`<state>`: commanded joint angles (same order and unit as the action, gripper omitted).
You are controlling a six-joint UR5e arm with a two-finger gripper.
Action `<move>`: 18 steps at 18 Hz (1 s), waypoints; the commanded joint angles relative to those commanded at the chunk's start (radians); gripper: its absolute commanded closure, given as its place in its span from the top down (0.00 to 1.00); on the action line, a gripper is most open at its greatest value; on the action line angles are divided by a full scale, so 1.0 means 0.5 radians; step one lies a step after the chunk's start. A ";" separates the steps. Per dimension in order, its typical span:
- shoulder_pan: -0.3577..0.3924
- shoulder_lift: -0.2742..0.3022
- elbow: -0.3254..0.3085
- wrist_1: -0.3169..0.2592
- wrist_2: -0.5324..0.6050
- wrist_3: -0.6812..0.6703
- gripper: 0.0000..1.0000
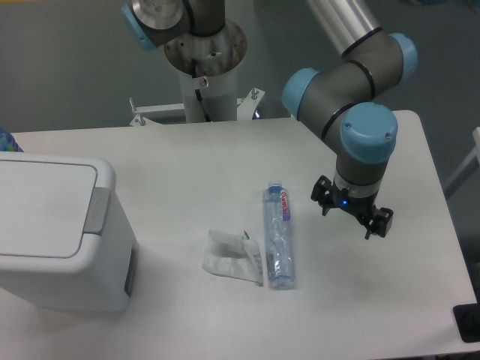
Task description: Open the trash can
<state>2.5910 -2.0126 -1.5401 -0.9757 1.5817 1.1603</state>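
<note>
The trash can [52,232] is a large white boxy bin at the left edge of the table, lid flat and shut, with a grey push strip [95,210] on its right rim. My gripper [352,213] hangs over the right part of the table, far to the right of the bin, pointing down. Its black fingers are seen from above and their wide-open gap shows. It holds nothing that I can see.
A clear plastic bottle [277,236] lies on its side mid-table, left of the gripper. A crumpled clear wrapper [232,256] lies beside it. The arm's base column [204,71] stands behind the table's far edge. The table's right edge is close to the gripper.
</note>
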 joint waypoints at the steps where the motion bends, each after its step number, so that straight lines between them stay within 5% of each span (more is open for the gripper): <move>1: -0.021 0.012 0.003 0.000 -0.015 -0.129 1.00; 18: -0.365 0.288 0.031 0.000 -0.629 -1.338 1.00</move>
<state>2.4085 -1.8685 -1.5248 -0.9756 1.2671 0.4912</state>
